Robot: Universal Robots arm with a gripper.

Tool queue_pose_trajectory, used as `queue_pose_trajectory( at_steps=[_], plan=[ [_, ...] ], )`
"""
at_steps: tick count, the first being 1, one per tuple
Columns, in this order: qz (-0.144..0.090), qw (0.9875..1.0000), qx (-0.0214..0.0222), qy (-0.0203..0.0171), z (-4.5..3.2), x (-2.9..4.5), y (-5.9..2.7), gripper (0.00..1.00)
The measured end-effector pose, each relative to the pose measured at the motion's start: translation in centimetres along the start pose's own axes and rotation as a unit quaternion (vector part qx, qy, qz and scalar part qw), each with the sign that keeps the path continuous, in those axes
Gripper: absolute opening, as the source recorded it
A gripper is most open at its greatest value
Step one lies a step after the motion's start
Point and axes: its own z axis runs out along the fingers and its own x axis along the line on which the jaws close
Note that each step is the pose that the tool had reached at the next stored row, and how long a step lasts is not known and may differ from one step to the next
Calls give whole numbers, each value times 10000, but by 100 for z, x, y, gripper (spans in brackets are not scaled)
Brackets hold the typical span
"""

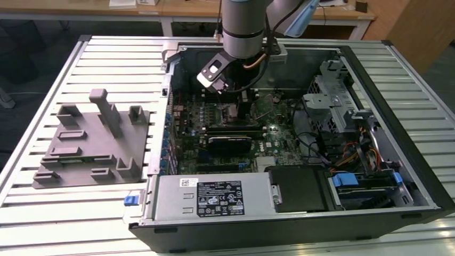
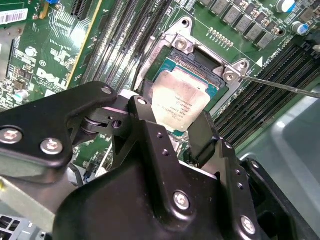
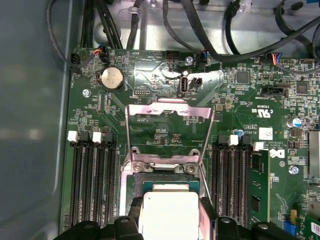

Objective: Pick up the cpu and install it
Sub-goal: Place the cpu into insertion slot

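Note:
The cpu (image 2: 179, 100), a flat square chip with a pale silver top, sits between the two black fingers (image 2: 146, 111) of my gripper (image 2: 172, 120). It hangs slightly tilted just over the open socket (image 2: 199, 59) on the green motherboard; whether it touches the socket I cannot tell. In the first wrist view the cpu (image 3: 170, 212) is over the socket bed, with the socket's metal load plate (image 3: 170, 122) swung open beyond it and my gripper (image 3: 170, 225) around it. In the exterior view my gripper (image 1: 238, 96) reaches down into the open computer case (image 1: 398, 58).
A thin metal socket lever (image 2: 282, 86) sticks out beside the socket. Memory slots (image 3: 95, 175) flank the socket on both sides, and black cables (image 3: 210, 45) run above the board. A grey fixture block (image 1: 92, 141) with upright posts stands on the slatted table at the exterior view's left.

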Motion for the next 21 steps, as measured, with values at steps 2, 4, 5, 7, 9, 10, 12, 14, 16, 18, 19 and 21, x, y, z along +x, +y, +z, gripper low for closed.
queue_pose_trajectory(
  at_steps=[2, 4, 5, 7, 9, 10, 12, 14, 16, 18, 19, 21],
  plan=[
    [0, 10000, 1, 1, 5, 10, 0, 53],
    [0, 10000, 5, 1, 17, 25, 0, 53],
    [2, 10000, 8, 1, 24, 29, -1, 53],
    [17, 10000, 12, -1, 34, 31, -1, 53],
    [48, 10000, 14, -2, 45, 31, -2, 53],
    [60, 10000, 16, -3, 49, 31, -3, 53],
    [71, 10000, 20, -4, 56, 31, -4, 53],
    [73, 10000, 27, -4, 61, 31, -3, 53],
    [73, 10000, 35, -3, 69, 31, -4, 53],
    [72, 10000, 47, -4, 81, 31, -4, 53],
    [72, 10000, 55, -4, 87, 31, -3, 53],
    [72, 9999, 71, -3, 96, 31, 4, 53]
  ],
)
